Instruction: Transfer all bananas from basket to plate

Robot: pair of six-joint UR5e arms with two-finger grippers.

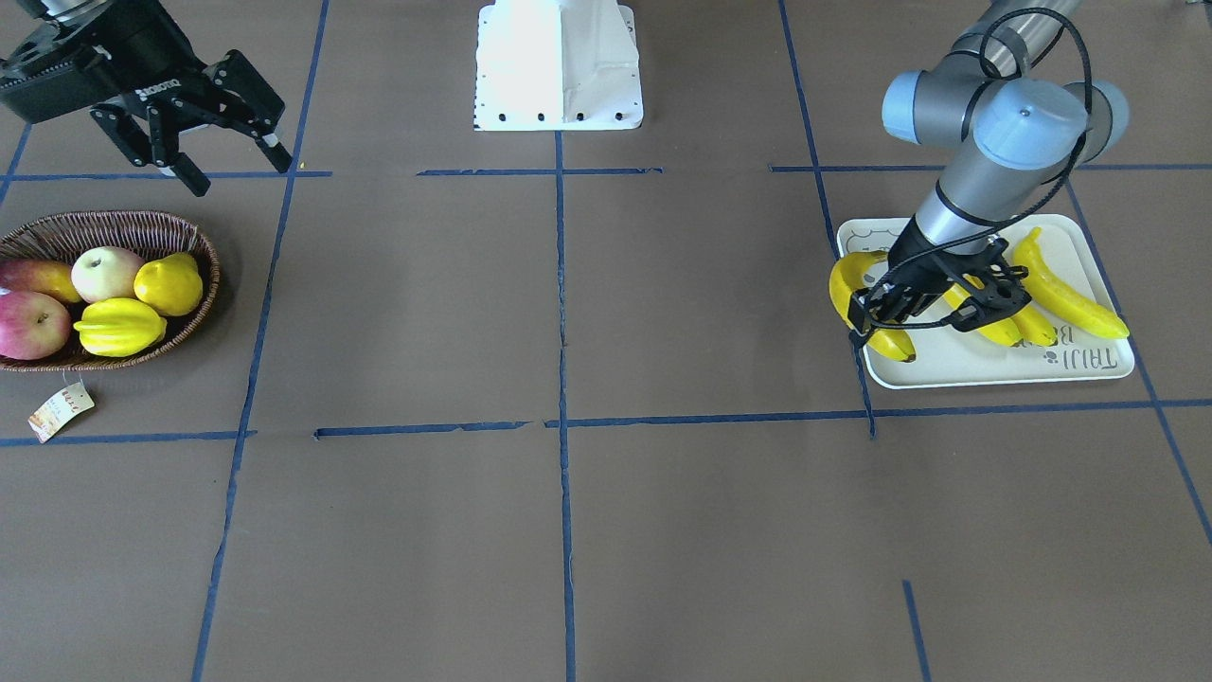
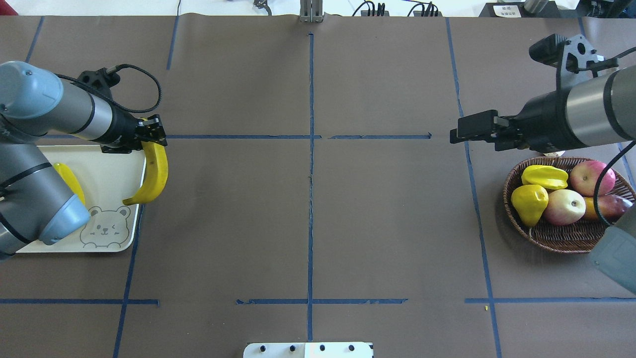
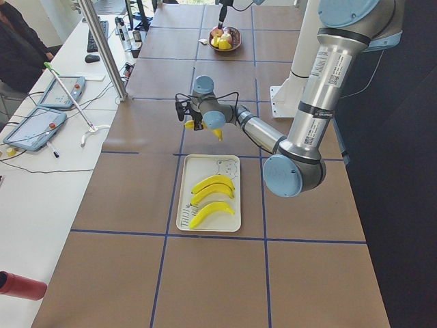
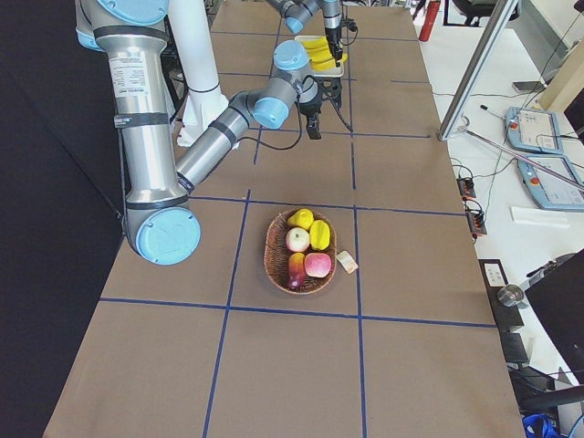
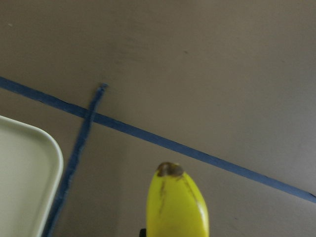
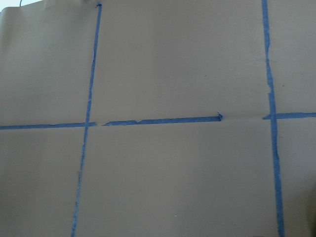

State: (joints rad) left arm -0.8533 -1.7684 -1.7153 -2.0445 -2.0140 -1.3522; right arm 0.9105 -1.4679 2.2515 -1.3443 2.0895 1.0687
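The brown tabletop [image 1: 663, 313] carries the plate [image 1: 985, 369], where three bananas [image 3: 213, 193] lie, and the basket [image 1: 114, 220], which shows only other fruit [image 1: 118, 327]. Our left hand [image 2: 151, 136] is closed tight on the fourth banana [image 2: 155, 174] over the plate's edge, we think to lay it down. Our right hand [image 1: 239, 173] hangs open and empty. We cannot read the plate's grey letters [image 1: 1079, 358] or the small paper tag [image 1: 59, 409].

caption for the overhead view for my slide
Left gripper holds a banana over the plate's edge; open right gripper hovers near the basket.
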